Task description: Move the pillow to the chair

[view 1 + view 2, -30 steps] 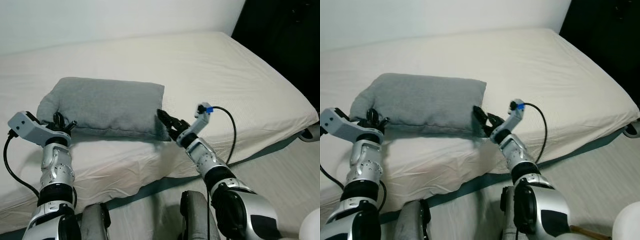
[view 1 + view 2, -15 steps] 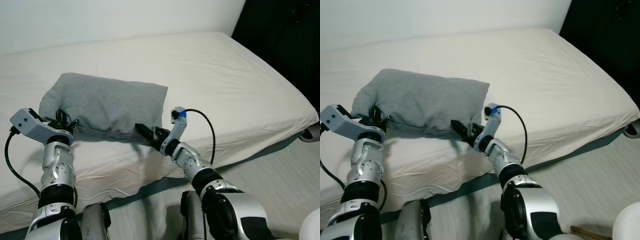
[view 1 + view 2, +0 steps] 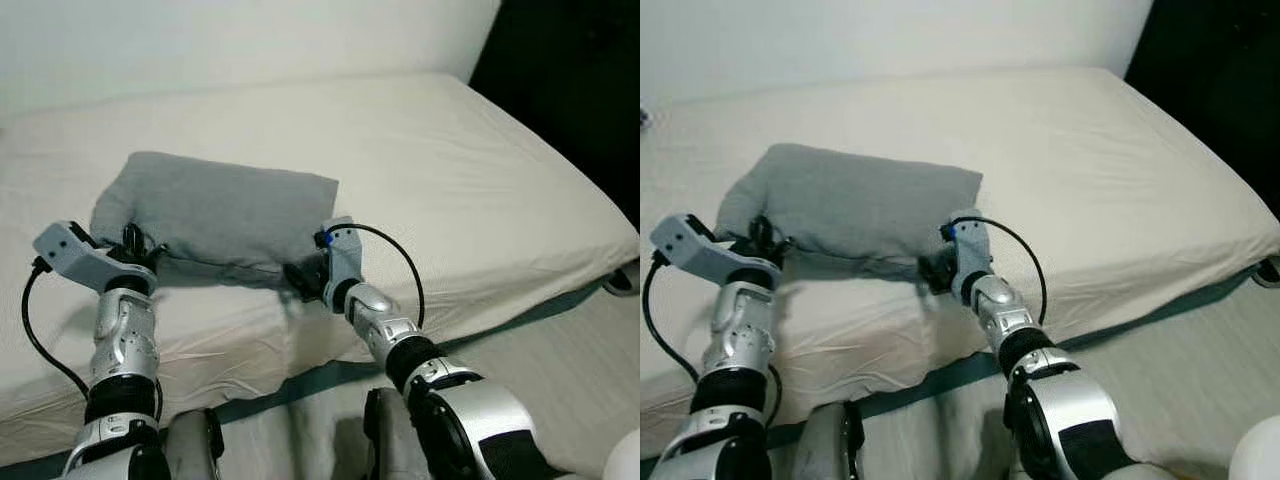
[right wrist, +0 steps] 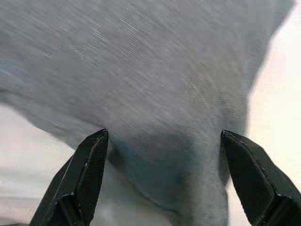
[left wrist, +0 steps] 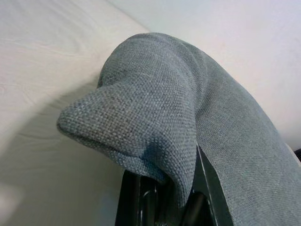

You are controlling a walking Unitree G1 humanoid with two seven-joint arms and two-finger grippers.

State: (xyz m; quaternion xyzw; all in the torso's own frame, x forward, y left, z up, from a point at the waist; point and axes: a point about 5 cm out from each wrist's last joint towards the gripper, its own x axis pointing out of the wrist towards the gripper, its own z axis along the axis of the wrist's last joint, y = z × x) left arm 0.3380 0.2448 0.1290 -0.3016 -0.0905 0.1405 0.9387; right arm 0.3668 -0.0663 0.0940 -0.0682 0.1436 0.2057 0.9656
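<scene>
One grey woven pillow (image 3: 225,215) lies rumpled on the cream bed (image 3: 480,170).

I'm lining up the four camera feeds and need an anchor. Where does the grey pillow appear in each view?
Left eye view: pillow left of centre on the bed, between both arms.
Right eye view: pillow in the same spot, slightly further left.
Left wrist view: a pillow corner draped over the left gripper.
Right wrist view: pillow across the upper picture, ahead of the right gripper, jaws apart.
Shared landmark: the cream bed sheet.
</scene>
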